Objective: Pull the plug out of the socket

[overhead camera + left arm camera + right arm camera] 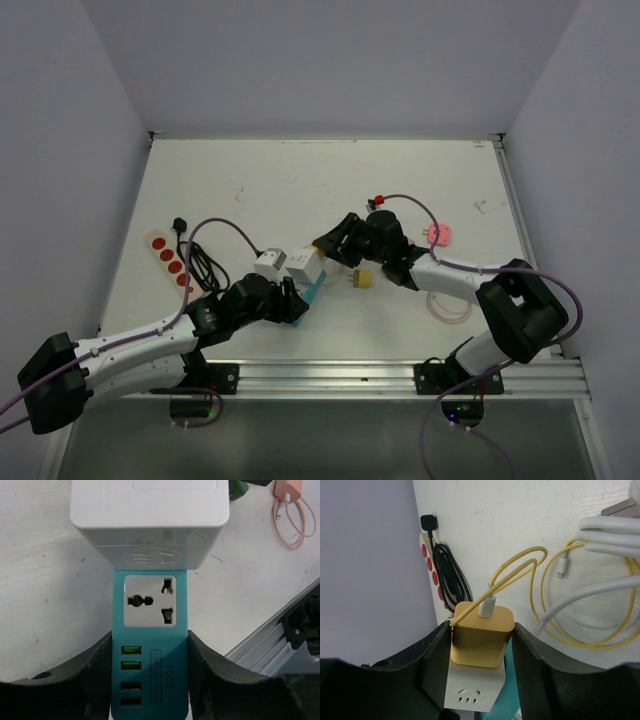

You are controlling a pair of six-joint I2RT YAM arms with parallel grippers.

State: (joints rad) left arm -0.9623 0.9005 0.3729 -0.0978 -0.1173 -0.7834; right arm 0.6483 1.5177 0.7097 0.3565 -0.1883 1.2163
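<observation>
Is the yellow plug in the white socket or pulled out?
In. The yellow plug sits flush on the white socket block; no prongs show between them.

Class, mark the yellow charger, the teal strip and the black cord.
yellow charger (481,635): right wrist view, front face.
teal strip (150,636): left wrist view, band below socket.
black cord (447,572): right wrist view, coiled bundle.

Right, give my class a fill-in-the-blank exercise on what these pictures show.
1. The left gripper is shut on the ___ power strip.
2. The right gripper has a ___ charger between its fingers.
3. Below the strip's free socket sit ___ USB ports.
Missing words: teal; yellow; four.
</observation>
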